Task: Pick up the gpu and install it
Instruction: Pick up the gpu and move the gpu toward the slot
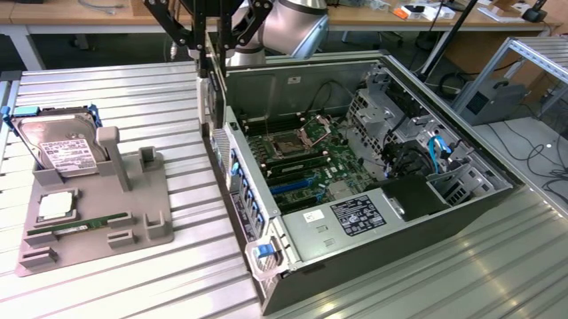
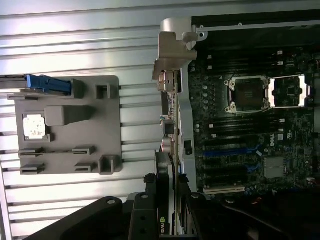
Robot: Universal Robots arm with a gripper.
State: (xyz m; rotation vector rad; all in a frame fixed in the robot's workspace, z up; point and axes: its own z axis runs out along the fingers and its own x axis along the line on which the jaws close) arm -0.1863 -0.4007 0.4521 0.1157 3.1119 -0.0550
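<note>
While the end effector [image 1: 210, 60] holds the gpu [image 2: 164, 215] tight, the gpu hangs upright by one end wall of the open computer [image 1: 293, 86].

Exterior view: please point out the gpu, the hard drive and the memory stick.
gpu [image 1: 207, 93], exterior view, on its dark narrow edge
hard drive [image 1: 66, 156], exterior view, on its white label
memory stick [image 1: 78, 224], exterior view, middle of the green strip
</note>
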